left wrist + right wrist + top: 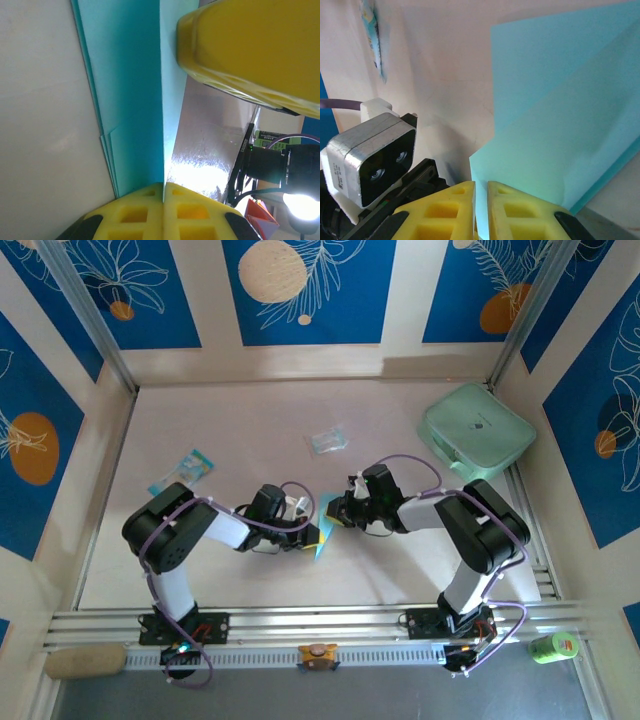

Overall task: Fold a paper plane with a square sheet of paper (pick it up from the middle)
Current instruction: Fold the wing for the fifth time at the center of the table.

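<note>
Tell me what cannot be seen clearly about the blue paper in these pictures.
- Top view: the paper is small and mostly covered by the left gripper and the right gripper; its folds cannot be counted.
- Left wrist view: its outline is cut by the top edge; a blurred yellow part covers one corner.
- Right wrist view: it runs past the right edge, so its full shape is unknown.

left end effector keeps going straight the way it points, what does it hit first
Probably the right end effector, facing it across the light-blue paper only the left one pinches; its yellow finger looms just ahead, though depth is unclear.
</note>
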### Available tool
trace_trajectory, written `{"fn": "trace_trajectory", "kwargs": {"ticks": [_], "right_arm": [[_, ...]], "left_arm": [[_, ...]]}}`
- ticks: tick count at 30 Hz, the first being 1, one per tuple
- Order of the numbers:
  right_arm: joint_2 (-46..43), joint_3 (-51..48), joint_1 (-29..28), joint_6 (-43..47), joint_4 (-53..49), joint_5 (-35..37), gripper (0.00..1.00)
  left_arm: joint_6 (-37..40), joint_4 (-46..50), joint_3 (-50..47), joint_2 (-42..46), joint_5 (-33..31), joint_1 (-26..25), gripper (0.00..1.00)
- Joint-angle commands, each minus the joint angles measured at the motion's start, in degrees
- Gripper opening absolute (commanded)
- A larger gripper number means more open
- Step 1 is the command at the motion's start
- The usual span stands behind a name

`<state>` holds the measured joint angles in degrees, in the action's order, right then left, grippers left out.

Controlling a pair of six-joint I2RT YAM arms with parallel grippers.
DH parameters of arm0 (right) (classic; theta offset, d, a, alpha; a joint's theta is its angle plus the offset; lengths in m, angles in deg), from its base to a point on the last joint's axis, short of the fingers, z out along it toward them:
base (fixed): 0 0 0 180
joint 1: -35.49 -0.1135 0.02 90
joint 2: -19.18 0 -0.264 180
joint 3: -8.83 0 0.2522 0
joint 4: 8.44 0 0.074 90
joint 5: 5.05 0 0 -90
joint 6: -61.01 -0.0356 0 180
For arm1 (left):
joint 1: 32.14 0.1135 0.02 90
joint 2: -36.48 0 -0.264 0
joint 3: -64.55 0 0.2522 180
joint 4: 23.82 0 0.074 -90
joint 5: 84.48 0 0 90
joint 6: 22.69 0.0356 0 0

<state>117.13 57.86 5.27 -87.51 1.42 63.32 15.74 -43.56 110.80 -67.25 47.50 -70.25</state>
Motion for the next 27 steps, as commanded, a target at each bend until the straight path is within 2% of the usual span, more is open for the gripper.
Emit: {"fn": "trace_trajectory", "kwargs": {"ticks": [1,9,27], "right_arm": [[1.21,1.33,0.41,0.22,0.89,-2.2,0.13],[1.97,1.98,0.99,0.6,0.76,-3.38,0.12],[4.69,3.41,1.48,1.56,-1.01,-4.71,0.1]], "left_arm": [[-0.99,3.37,-1.73,-3.05,-4.26,1.4,0.0],[-5.32,-1.55,-3.32,-5.69,-3.74,1.73,0.0],[-4.67,4.39,-2.88,-4.42,-5.93,2.09,0.0]]}}
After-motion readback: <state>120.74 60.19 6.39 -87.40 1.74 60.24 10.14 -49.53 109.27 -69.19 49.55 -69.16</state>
